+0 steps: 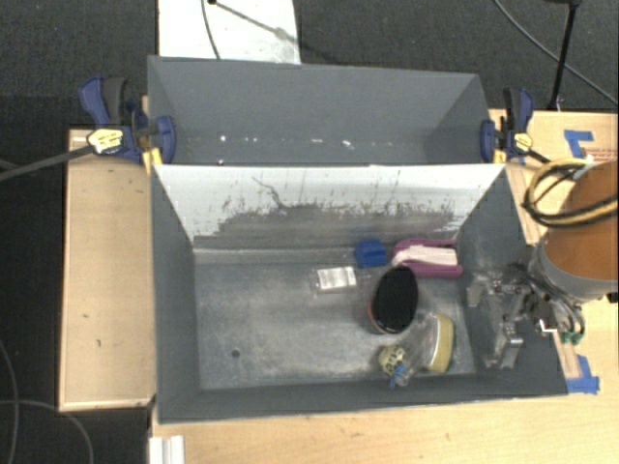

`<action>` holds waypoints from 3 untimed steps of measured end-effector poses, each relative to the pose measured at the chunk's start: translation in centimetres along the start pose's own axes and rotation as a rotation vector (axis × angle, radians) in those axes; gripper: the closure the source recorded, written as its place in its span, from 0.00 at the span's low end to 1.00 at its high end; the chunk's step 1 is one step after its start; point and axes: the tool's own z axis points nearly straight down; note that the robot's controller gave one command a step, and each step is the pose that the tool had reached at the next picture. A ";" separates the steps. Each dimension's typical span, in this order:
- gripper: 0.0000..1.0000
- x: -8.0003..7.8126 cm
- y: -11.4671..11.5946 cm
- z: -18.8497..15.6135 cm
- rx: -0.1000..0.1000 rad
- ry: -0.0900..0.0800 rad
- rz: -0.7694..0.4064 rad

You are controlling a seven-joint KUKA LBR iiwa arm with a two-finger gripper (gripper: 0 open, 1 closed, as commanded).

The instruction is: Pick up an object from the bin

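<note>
The bin [261, 341] is grey, its back wall pale with dark scuff streaks. In it lie a blue block [369, 252], a pink-and-white pad [426, 257], a black oval [395, 300] edged red, a silvery packet [337, 278] and a yellowish roll [441, 342].

I see a black oval disc w/ a reddish rim [395, 300], approx. mid of the lot. At its 11 o'clock sits a small blue block [369, 253]. Just beside that, at the block's 3 o'clock, is a pink & white flat pad [426, 258]. At the disc's 10 o'clock, apart, is a small silvery packet w/ printed label [337, 278]. At 5 o'clock, near the disc, is a tan roll in clear plastic wrap [440, 342]. At 6 o'clock, by the wrap's edge, is a small yellow & blue bit [394, 362].
</note>
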 end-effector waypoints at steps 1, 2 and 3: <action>0.00 -0.1 8.1 6.9 0.005 -0.018 -0.519; 0.00 -0.8 17.2 4.0 0.002 -0.009 -0.828; 0.00 0.7 12.3 4.1 0.003 -0.005 -0.640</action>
